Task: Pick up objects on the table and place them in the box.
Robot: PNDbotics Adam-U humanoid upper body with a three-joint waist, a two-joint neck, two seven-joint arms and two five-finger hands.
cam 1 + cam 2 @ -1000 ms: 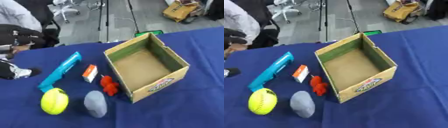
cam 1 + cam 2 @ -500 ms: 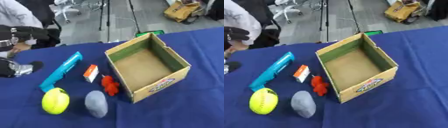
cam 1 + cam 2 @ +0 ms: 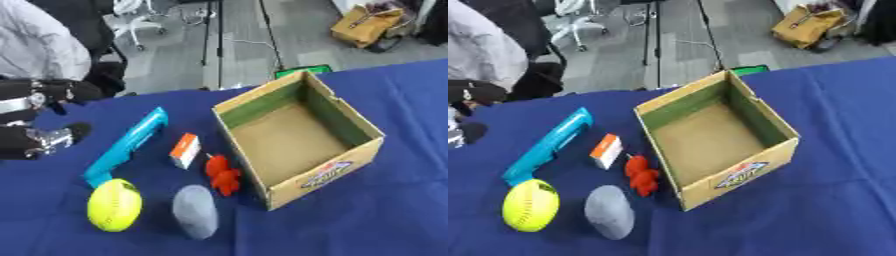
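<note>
Reaching in from the left edge, the robot's left hand [image 3: 39,142] hangs empty, fingers partly spread, with the blue tool [image 3: 127,146] just to its right, best grasped mid-handle before crossing to the open cardboard box [image 3: 325,172] farther right.

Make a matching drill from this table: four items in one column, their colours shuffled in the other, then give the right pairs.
Items:
1. ball
2. long tool
3. small toy beside the box
4. rounded lump

Colours:
A. red
B. grey
C. yellow
D. teal blue

Pairs: 1-C, 2-D, 3-A, 4-B. All four lie on the blue cloth to the left of the open cardboard box, which holds nothing yet.
</note>
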